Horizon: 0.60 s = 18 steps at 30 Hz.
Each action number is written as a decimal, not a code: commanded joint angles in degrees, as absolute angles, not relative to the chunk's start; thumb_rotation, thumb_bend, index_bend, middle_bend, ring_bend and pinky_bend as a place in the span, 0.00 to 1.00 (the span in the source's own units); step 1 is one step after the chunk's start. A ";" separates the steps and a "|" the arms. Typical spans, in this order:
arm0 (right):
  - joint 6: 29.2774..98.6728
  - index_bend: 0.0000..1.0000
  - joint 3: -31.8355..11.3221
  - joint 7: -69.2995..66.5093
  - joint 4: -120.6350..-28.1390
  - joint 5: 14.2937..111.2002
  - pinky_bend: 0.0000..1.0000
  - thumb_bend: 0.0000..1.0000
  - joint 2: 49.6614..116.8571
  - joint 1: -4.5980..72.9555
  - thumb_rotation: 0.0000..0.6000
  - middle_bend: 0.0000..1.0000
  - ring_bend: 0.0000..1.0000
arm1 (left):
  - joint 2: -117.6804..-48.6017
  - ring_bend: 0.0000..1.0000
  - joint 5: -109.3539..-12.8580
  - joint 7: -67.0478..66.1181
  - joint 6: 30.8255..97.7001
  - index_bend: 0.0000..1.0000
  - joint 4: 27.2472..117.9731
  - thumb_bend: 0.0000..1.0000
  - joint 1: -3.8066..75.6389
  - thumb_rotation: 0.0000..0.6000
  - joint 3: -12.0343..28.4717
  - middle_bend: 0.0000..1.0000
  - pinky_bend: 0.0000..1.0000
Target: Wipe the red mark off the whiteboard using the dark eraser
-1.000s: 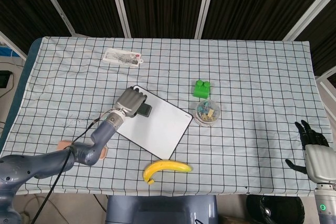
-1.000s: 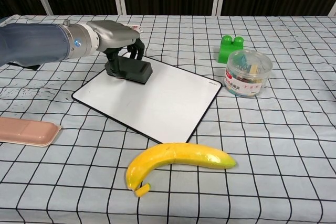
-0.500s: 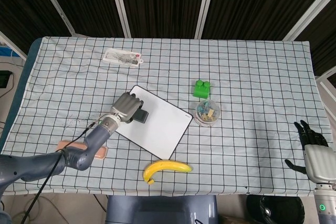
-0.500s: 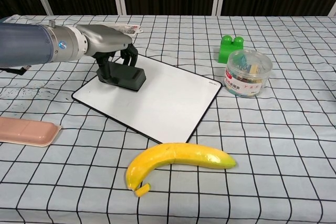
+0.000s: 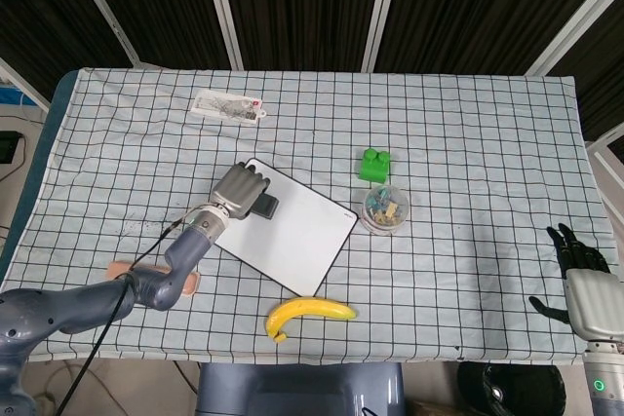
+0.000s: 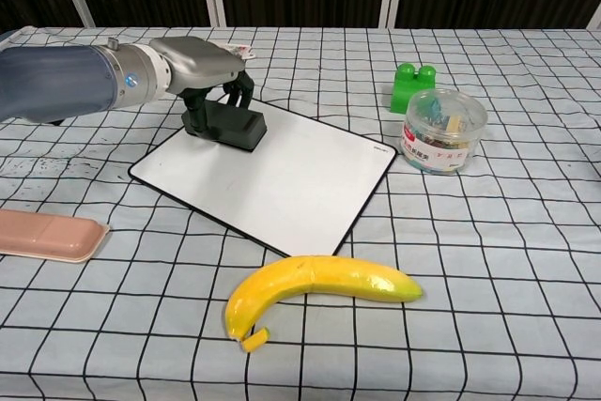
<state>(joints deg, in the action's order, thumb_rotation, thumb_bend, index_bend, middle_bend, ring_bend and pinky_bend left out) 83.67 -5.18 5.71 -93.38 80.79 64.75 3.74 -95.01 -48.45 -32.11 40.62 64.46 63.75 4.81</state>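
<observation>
A white whiteboard point(image 5: 297, 229) point(image 6: 282, 176) with a black border lies tilted in the middle of the checked table. Its surface shows no red mark in either view. My left hand point(image 5: 241, 188) point(image 6: 202, 58) grips the dark eraser point(image 5: 263, 207) point(image 6: 232, 126) from above and presses it on the board's far left corner. Off the table's right edge hangs my right hand point(image 5: 578, 252), dark fingers apart and holding nothing; the chest view does not show it.
A banana point(image 5: 310, 313) point(image 6: 319, 284) lies in front of the board. A green block point(image 5: 374, 164) point(image 6: 416, 84) and a clear tub of clips point(image 5: 386, 208) point(image 6: 444, 130) stand to the board's right. A pink case point(image 6: 47, 234) sits at the left front. A printed packet point(image 5: 228, 108) lies far left.
My left hand has slid the eraser back toward the board's far corner, after moving it leftward along the edge half a second ago. The right hand has not moved.
</observation>
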 commanded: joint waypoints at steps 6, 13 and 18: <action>83.77 0.00 -5.14 5.79 -93.29 80.89 0.18 0.03 64.80 3.70 1.00 0.07 0.17 | -98.73 0.24 -49.33 -29.81 39.21 0.48 58.41 0.28 64.86 1.00 7.04 0.47 0.32; 83.53 0.00 -5.20 5.72 -93.30 80.58 0.18 0.03 64.72 3.73 1.00 0.07 0.17 | -94.55 0.24 -48.28 -31.64 39.32 0.48 63.60 0.28 64.46 1.00 7.04 0.47 0.32; 83.75 0.00 -5.10 5.92 -93.26 80.89 0.18 0.03 64.79 3.69 1.00 0.07 0.17 | -85.66 0.24 -47.46 -34.17 41.82 0.48 72.66 0.28 62.96 1.00 6.05 0.46 0.32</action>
